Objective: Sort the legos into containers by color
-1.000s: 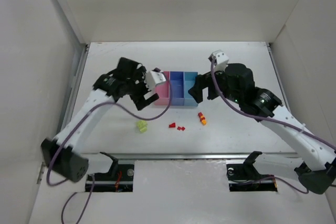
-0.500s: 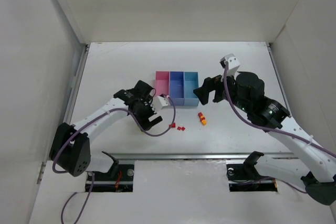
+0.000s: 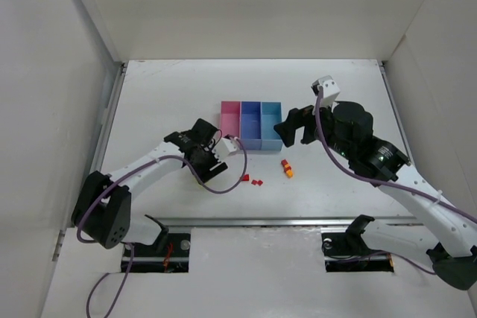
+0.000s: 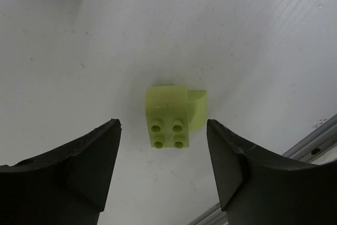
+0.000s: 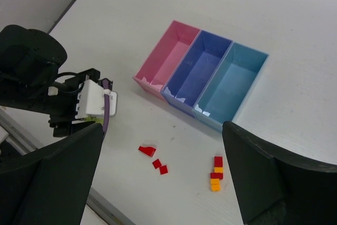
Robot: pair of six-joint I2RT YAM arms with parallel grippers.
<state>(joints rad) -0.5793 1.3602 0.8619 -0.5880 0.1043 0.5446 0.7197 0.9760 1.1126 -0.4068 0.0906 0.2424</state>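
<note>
Left gripper [image 4: 162, 130] straddles the yellow-green lego [image 4: 169, 115], jaws apart.
At the left wrist frame's centre the lego lies untouched on the table [image 4: 79, 35]; overhead, the arm hides it. Right gripper [image 5: 163, 127] gapes wide, its fingers cut off at the frame's lower corners.

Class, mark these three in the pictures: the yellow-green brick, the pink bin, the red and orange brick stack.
yellow-green brick [image 4: 167, 117]: left wrist view, its studded top face.
pink bin [image 5: 166, 59]: right wrist view, its bare floor.
red and orange brick stack [image 5: 216, 173]: right wrist view, its middle.
</note>
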